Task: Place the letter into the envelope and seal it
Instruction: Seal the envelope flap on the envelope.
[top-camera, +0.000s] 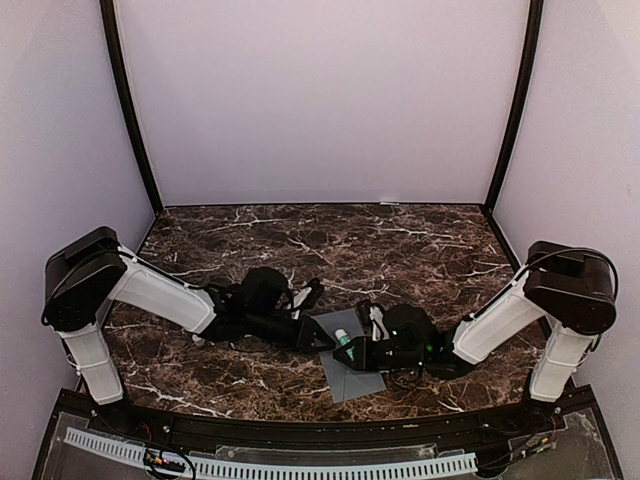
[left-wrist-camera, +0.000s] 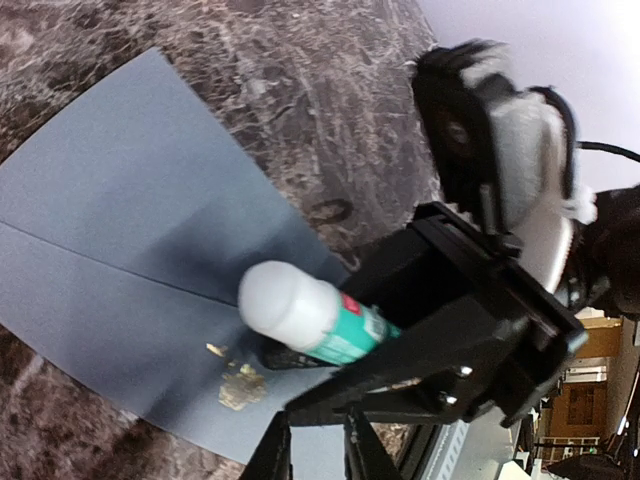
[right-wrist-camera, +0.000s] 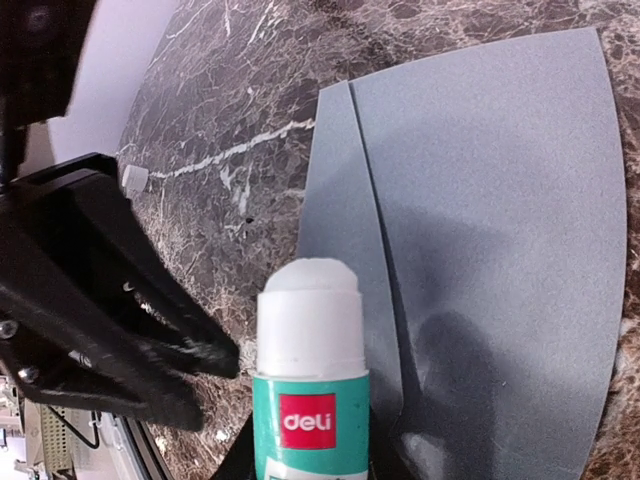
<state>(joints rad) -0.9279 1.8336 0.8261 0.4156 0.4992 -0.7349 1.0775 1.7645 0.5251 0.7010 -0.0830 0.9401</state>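
The grey-blue envelope (top-camera: 352, 377) (left-wrist-camera: 120, 230) (right-wrist-camera: 500, 250) lies flat on the marble table between the two arms, with a straight fold line across it. My right gripper (top-camera: 358, 350) (right-wrist-camera: 310, 458) is shut on a green glue stick (top-camera: 343, 339) (left-wrist-camera: 312, 320) (right-wrist-camera: 310, 380). The stick is uncapped and its white tip hangs just above the envelope's edge. My left gripper (top-camera: 318, 334) (left-wrist-camera: 318, 445) (right-wrist-camera: 205, 385) hovers by the same edge, its fingers a narrow gap apart with nothing between them. A small yellowish smear (left-wrist-camera: 238, 385) marks the envelope near the tip. The letter is not in view.
The dark marble table (top-camera: 400, 240) stretches behind the arms to pale walls on three sides. A black rail and a white slotted strip (top-camera: 300, 465) run along the near edge. The two arms nearly meet over the envelope.
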